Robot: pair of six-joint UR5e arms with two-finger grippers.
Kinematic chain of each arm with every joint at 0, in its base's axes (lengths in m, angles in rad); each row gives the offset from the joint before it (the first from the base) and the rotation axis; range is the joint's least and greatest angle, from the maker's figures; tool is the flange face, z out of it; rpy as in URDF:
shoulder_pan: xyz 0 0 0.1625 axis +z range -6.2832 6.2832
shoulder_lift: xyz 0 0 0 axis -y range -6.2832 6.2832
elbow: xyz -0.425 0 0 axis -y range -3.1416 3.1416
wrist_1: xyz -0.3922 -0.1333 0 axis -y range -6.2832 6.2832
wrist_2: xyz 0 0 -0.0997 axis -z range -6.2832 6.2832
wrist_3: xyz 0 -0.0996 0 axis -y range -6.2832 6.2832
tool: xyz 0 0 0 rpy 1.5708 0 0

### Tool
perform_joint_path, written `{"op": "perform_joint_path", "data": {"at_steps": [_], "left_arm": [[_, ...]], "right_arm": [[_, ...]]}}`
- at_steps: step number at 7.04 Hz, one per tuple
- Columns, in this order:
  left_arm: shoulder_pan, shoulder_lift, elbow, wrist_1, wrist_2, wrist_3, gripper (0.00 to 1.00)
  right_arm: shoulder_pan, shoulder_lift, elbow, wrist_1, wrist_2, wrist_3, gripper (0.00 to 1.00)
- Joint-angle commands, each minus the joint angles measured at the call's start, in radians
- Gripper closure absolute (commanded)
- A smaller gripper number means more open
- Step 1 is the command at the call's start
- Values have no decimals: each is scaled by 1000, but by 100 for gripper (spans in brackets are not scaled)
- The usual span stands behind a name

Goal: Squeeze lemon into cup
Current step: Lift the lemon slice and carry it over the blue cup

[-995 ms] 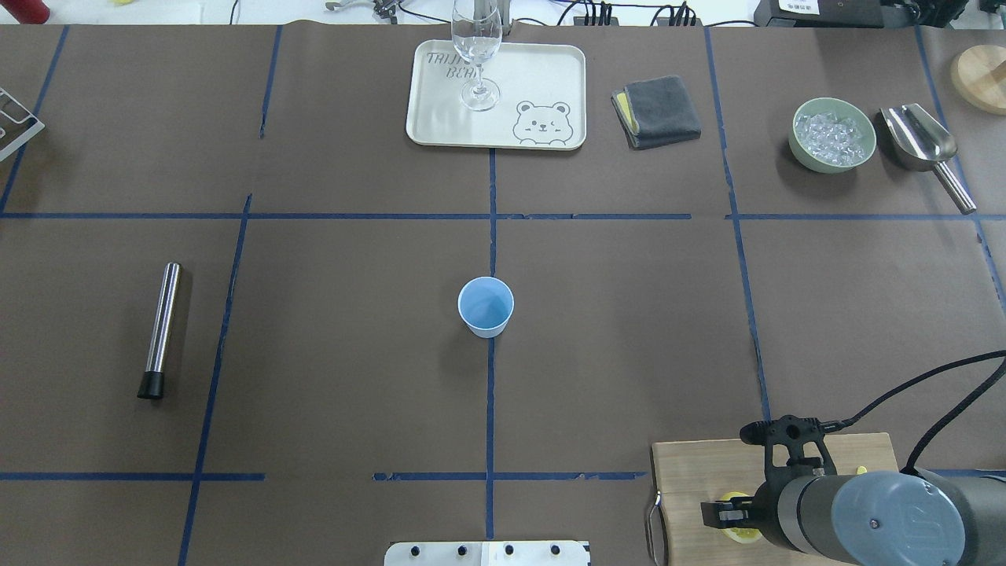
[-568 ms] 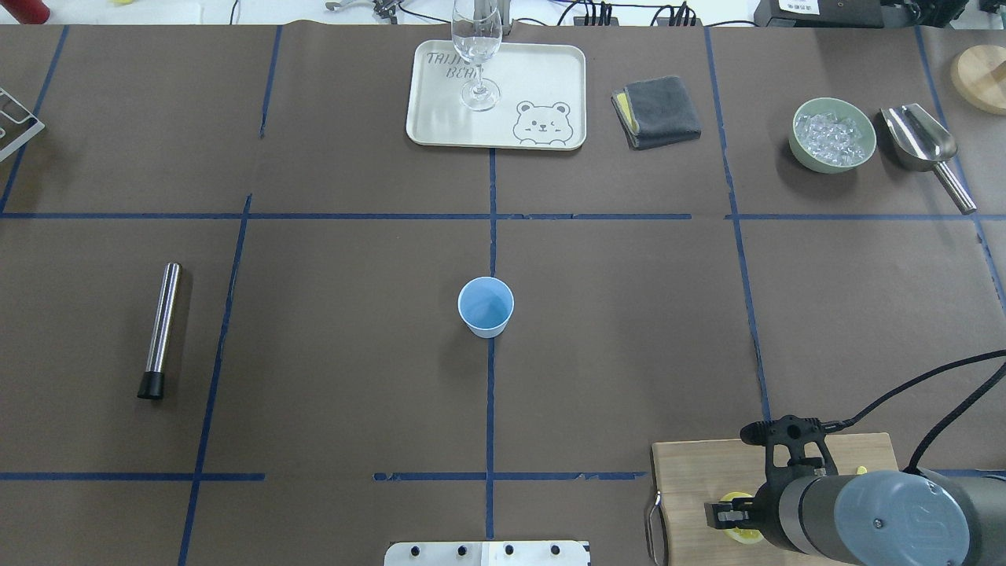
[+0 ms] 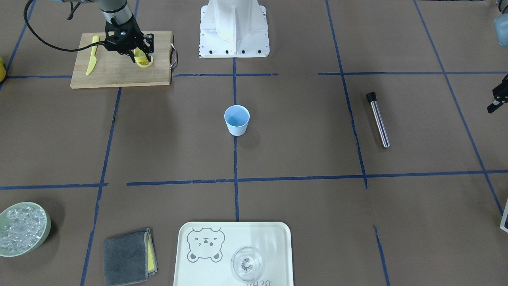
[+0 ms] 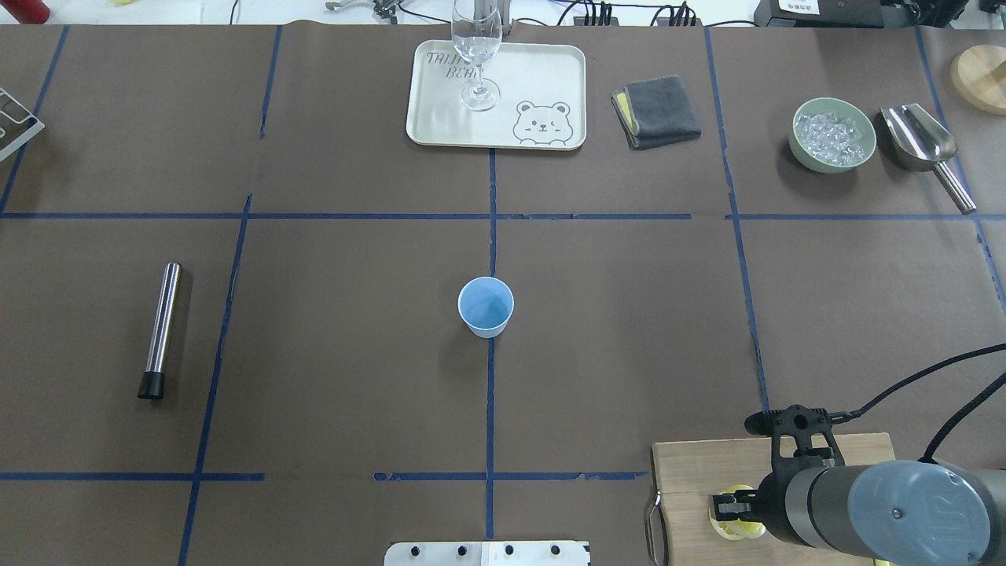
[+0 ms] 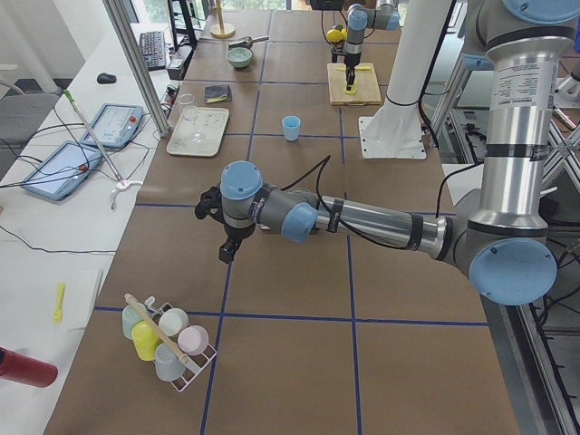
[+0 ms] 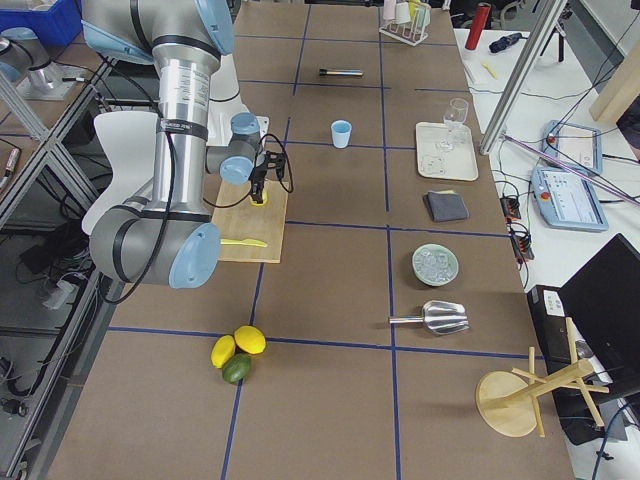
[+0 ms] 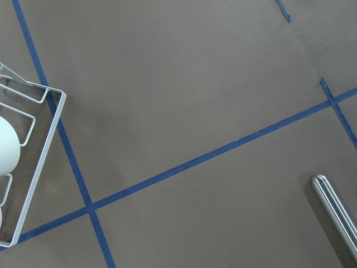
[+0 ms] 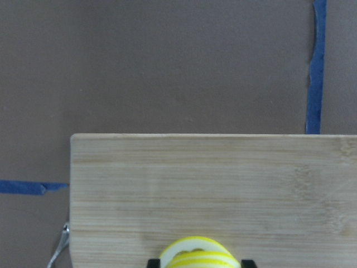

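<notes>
The lemon slice [image 3: 143,60] is yellow and bent, pinched between the fingers of my right gripper [image 3: 137,53] just over the wooden cutting board [image 3: 119,73]. It also shows in the overhead view [image 4: 736,525] and at the bottom of the right wrist view [image 8: 198,255]. The light-blue cup [image 4: 486,306] stands upright and empty at the table's centre [image 3: 237,119], far from the right gripper [image 4: 727,509]. My left gripper [image 3: 498,96] hangs over bare table at the far side; it is wide open.
A yellow plastic knife [image 3: 92,59] lies on the board. A steel cylinder [image 4: 160,328] lies on the left. A tray [image 4: 542,71] bears a stem glass [image 4: 476,47]. A grey cloth [image 4: 656,110], a bowl of ice [image 4: 831,134] and a scoop [image 4: 923,145] are at the back right.
My right wrist has risen a little and shifted right, and the lemon slice shows more beneath the fingers. The cup has not moved.
</notes>
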Motion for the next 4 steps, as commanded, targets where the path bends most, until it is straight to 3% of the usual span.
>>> {"op": "perform_joint_path", "data": {"at_steps": [1, 4], "left_arm": [[-1, 0, -2, 0, -1, 0, 0], [-1, 1, 0, 0, 1, -2, 0]], "right_arm": [[43, 8, 9, -1, 8, -1, 56], [86, 100, -5, -12, 19, -1, 56]]}}
